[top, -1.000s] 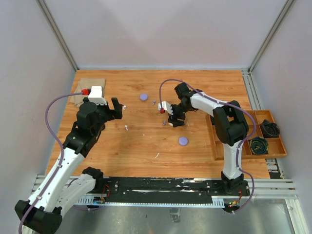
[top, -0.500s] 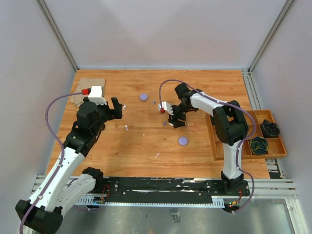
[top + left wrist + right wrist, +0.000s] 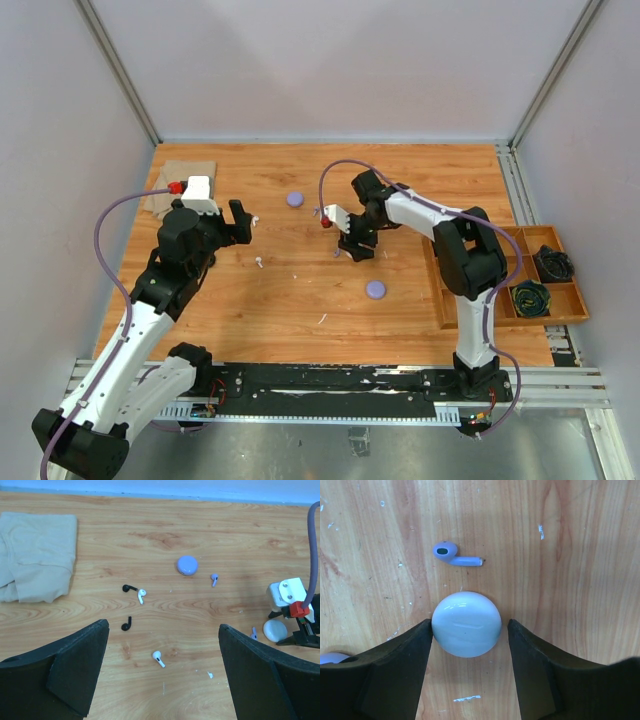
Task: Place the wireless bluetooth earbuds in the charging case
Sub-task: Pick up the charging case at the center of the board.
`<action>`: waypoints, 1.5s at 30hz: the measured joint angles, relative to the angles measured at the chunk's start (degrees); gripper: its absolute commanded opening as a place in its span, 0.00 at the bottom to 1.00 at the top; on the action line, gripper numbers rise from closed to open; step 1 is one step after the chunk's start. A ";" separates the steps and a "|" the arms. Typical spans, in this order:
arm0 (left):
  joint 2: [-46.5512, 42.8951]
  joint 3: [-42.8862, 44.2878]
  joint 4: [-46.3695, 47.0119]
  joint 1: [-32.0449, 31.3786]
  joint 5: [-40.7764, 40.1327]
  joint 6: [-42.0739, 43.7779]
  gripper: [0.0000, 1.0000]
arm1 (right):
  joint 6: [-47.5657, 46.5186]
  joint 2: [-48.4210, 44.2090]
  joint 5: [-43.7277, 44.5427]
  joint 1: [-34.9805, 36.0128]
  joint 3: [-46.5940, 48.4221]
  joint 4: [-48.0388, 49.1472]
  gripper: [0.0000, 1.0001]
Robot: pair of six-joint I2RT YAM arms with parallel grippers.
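My right gripper [image 3: 470,625] is down at the table with its jaws on either side of a round white charging case [image 3: 466,624]; the left finger touches it and a thin gap shows at the right finger. A pale purple earbud [image 3: 451,554] lies just beyond the case. My left gripper [image 3: 162,626] is open and empty, held above the table. Below it lie a white earbud [image 3: 158,658], a black earbud [image 3: 126,625], a black and white pair [image 3: 135,591], and a purple earbud [image 3: 214,579]. In the top view the right gripper [image 3: 357,248] is mid-table and the left gripper [image 3: 240,222] is to its left.
A closed purple case [image 3: 295,199] lies toward the back, and another purple case [image 3: 375,289] lies nearer the front. A folded beige cloth [image 3: 180,185] is at the back left. A wooden tray [image 3: 445,300] holding coiled cables stands at the right edge.
My right gripper has turned slightly, staying low around the white case. My left arm has not moved.
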 measured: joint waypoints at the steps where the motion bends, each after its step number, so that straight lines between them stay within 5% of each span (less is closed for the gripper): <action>1: 0.00 0.00 0.00 0.02 0.02 0.00 0.96 | 1.05 -0.04 0.85 0.31 0.00 0.22 0.61; 26: 1.53 0.00 0.00 0.26 2.08 -0.85 0.95 | 14.75 -8.55 5.40 0.68 -12.46 11.04 0.43; 45: 5.55 2.10 -0.37 -0.22 22.21 -11.43 0.84 | 28.41 -35.67 8.13 7.48 -31.67 34.18 0.43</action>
